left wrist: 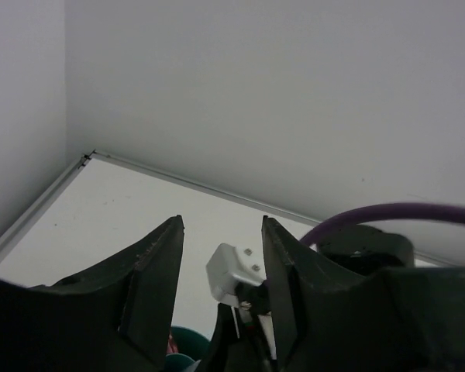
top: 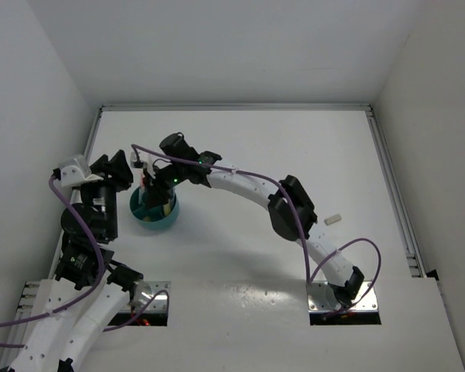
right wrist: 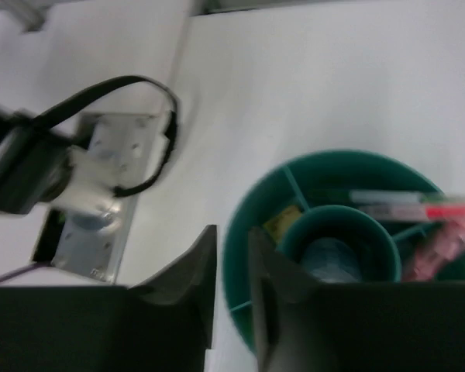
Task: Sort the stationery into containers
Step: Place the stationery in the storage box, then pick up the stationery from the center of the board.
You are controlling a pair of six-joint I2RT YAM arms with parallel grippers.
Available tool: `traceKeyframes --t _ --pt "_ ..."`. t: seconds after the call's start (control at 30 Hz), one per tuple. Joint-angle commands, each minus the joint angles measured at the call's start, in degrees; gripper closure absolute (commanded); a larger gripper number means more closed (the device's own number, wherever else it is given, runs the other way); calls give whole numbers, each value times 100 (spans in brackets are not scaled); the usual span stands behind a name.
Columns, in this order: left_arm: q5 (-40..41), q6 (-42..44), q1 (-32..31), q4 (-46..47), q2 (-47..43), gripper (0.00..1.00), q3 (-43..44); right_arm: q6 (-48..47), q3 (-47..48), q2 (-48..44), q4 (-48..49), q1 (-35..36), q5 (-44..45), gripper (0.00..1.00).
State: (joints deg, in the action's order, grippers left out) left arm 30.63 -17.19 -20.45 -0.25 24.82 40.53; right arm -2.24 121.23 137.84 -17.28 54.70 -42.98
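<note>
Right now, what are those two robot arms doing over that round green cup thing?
They're sorting pens into the round teal plastic holder. The right arm's claw hovers over its rim, almost closed and holding nothing. Pink pens sit in one compartment, and a thin clear-and-pink pen seems to lie across the top. The left arm's claw is open and empty beside the holder. One small white piece lies out on the white table.

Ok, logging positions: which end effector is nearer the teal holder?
Right. The right end effector hangs over the teal holder; the left end effector sits beside it.
</note>
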Motion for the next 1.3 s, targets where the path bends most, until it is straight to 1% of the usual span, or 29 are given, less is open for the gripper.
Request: traceKeyframes --t 0.0,0.03,0.1,0.13,0.3,0.33,0.37,0.4,0.43,0.47,0.5,0.53,0.6,0.63,0.67,0.7,0.73,0.8,0.83,0.9,0.97,1.0,1.03,1.07,1.1,1.13,1.2,1.23,1.27 --pt "-66 5 67 210 -47 50 -54 48 471 -749 -318 -73 -1650 72" --pt "-66 5 67 210 -47 50 -54 -291 472 -837 -529 -134 -1722 59" --pt "-66 5 67 210 -47 50 -54 -496 393 -1057 -803 -135 -1399 38" --pt "-66 5 67 210 -47 50 -54 -558 271 -1058 -803 -196 -1093 38" --pt "-14 5 67 210 -47 49 -54 -848 217 -1311 -1092 -258 -783 36" --pt "-13 5 67 210 -47 49 -54 -935 269 -1365 -1172 -310 -660 44" --pt "-13 5 67 210 -47 52 -54 -1093 357 -1426 -1268 -311 -476 55" --pt "-13 5 67 210 -47 57 -54 -1181 358 -1496 -1461 -311 257 92" --pt "-66 5 67 210 -47 65 -54 -1243 358 -1593 -1463 -371 943 100" --pt "-162 5 67 210 -47 74 -54 -1174 288 -1794 -1463 -372 1846 100" --pt "-241 5 67 210 -47 93 -107 -1173 148 -1909 -1376 -424 3621 100" --pt "-346 5 67 210 14 100 -107 -1173 -393 -2041 -1035 -512 4396 100" --pt "-855 5 67 210 197 100 -107 -1033 -1202 -2419 -926 -1081 5689 100" --pt "-1266 -47 67 210 303 100 -55 -867 -1398 -2507 -1127 -1650 5748 94" --pt "-1270 -48 67 157 426 98 -2 -866 -1600 -2603 -1337 -1960 5679 84" --pt "-1644 -100 67 79 584 74 77 -718 -2124 -2909 -1479 -2233 5591 76" --pt "-1813 -100 67 -157 951 58 191 -716 -2373 -3077 -1715 -2496 5477 61" --pt "-2339 -153 67 -343 1296 29 507 -481 -2830 -3411 -2058 -3232 5257 45" --pt "-2508 -153 67 -501 1437 25 595 -418 -2929 -3500 -2478 -3490 5100 38" --pt "-2868 -153 67 -502 1666 21 649 -766 -3078 -3650 -2884 -4104 4477 34" --pt "-3054 -153 67 -502 1667 23 649 -1766 -3489 -3965 -3500 -4222 4115 36" --pt "-3263 -153 67 -502 1719 27 649 -2989 -3770 -4184 -3580 -4283 3957 43" --pt "-3396 -153 67 -502 1719 54 649 -3645 -4113 -4456 -3650 -4370 3729 55" --pt "-3493 -83 67 -450 1719 68 649 -4165 -4864 -5094 -3494 -4449 3457 79" --pt "-3607 -83 67 -449 1719 89 649 -5345 -5229 -5414 -3493 -4450 3298 84" --pt "-3608 -83 67 -449 1719 94 649 -6053 -5876 -5704 -3658 -4511 3087 89" --pt "-3661 -30 67 -449 1772 94 649 -7345 -6547 -6354 -3573 -4512 3242 89" --pt "-3661 -30 67 -449 1772 90 649 -7448 -6551 -6305 -3659 -4512 3357 87" --pt "-3661 -30 67 -449 1772 87 649 -7501 -6472 -6191 -3747 -4581 3358 81"
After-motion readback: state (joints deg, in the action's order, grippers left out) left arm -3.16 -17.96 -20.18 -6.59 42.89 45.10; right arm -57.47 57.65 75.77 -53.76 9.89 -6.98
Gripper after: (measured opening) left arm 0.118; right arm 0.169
